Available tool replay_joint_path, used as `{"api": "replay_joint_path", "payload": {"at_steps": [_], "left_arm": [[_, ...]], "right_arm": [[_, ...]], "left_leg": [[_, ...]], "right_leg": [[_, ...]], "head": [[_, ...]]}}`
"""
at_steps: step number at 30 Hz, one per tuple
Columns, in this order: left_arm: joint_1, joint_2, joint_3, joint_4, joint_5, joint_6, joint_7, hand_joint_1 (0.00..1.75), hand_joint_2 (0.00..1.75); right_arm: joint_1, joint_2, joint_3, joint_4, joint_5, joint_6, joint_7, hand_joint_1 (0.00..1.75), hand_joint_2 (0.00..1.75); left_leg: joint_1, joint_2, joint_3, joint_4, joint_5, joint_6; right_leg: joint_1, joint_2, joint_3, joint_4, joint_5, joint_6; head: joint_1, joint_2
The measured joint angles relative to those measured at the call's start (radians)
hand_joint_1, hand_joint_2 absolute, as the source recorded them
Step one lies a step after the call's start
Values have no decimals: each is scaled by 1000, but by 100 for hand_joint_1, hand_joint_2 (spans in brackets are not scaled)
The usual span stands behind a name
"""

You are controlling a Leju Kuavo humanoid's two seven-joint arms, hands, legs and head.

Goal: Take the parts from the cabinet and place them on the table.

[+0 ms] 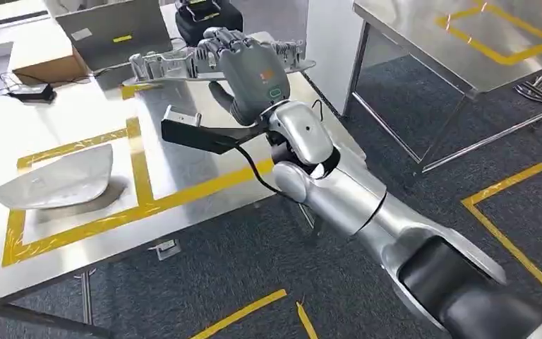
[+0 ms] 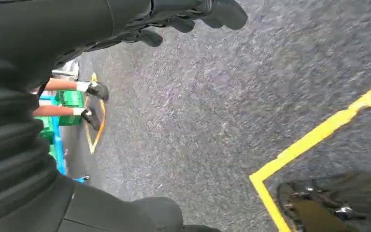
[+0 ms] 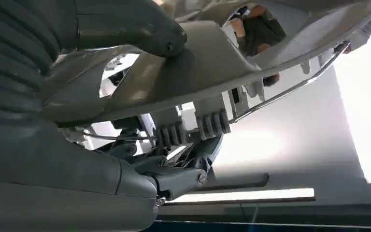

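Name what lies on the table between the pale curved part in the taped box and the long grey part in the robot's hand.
In the head view, yellow tape and bare steel table separate the pale part from the grey part held by the right hand.

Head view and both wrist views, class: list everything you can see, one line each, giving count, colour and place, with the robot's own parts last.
Long ribbed part: one, silver-grey, held above the near table's far side.
Curved shell part: one, pale silver, inside the yellow-taped square on the near table.
Near table: one, steel, marked with yellow tape, left of centre.
Second table: one, steel, yellow tape on top, upper right.
Laptop: one, grey, at the near table's far edge.
Cardboard box: one, brown, beside the laptop.
Floor tape: several yellow lines on dark carpet.
Person's legs: one pair, dark shoes, far across the floor.
Right hand: one, grey, grips the long ribbed part.
Left hand: one, dark fingers, hanging over the carpet.
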State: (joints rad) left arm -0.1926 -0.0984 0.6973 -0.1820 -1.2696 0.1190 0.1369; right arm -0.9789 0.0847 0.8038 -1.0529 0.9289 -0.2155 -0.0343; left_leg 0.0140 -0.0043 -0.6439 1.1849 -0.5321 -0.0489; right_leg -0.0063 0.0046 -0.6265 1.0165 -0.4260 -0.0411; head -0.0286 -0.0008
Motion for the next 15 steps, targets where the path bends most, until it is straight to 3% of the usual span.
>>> {"api": "replay_joint_path", "payload": {"at_steps": [2, 3, 4, 5, 7, 9, 10, 11, 12, 15], "left_arm": [[2, 0, 0, 0, 0, 0, -2, 0, 175], [4, 0, 0, 1, 0, -1, -3, 0, 175], [5, 0, 0, 1, 0, -2, -5, 0, 175], [5, 0, 1, 1, 0, -2, -6, 0, 175], [5, 3, 1, 1, 0, -2, -8, 0, 175], [1, 4, 1, 1, 0, -4, -10, 0, 175], [2, 4, 2, 1, 0, -4, -12, 0, 175], [5, 3, 2, 1, 2, -4, -13, 0, 175], [5, 3, 3, 1, 2, -4, -16, 0, 175], [2, 4, 7, 0, 3, -4, -21, 0, 175]], "right_arm": [[4, 0, -1, 0, 7, 0, 0, 175, 175], [6, 0, -1, 0, 9, 0, 0, 175, 175], [6, 0, -1, 0, 11, 0, -1, 175, 175], [6, 0, -1, 0, 13, 0, -1, 175, 175], [8, 0, -2, 0, 13, 1, 0, 175, 175], [6, -1, -2, 0, 16, 0, -3, 175, 175], [9, -1, -3, 0, 19, 0, -2, 175, 175], [10, -2, -5, 0, 23, -1, -3, 175, 175], [10, -2, -5, 0, 25, 0, -3, 175, 175], [18, -2, -6, 0, 33, 0, -3, 175, 175]], "left_leg": [[0, 0, -87, 128, -58, -2], [0, 0, -108, 143, -52, 0], [-1, 0, -106, 112, -18, 1], [-1, 0, -84, 44, 34, 4], [-4, 1, -13, -143, 154, 19], [-15, 2, -7, -176, 110, 29], [-15, 1, -3, -173, 134, 33], [-8, -1, -2, -174, 139, 25], [-11, -2, -3, -172, 139, 25], [-14, -5, -3, -172, 133, 33]], "right_leg": [[4, 1, 8, 1, -10, -3], [5, 3, 13, 1, -15, -4], [6, 6, 20, 3, -21, -3], [8, 7, 29, 4, -28, -1], [8, 7, 49, 4, -45, 3], [9, 10, 44, 7, -48, 13], [10, 9, 45, 6, -54, 20], [14, 9, 45, 13, -56, 14], [14, 9, 45, 11, -53, 10], [12, 6, 50, 2, -55, 12]], "head": [[-1, 0], [0, 0], [-1, 0], [0, 0], [0, 0], [-1, 0], [1, 0], [2, 0], [1, 0], [2, 0]]}}
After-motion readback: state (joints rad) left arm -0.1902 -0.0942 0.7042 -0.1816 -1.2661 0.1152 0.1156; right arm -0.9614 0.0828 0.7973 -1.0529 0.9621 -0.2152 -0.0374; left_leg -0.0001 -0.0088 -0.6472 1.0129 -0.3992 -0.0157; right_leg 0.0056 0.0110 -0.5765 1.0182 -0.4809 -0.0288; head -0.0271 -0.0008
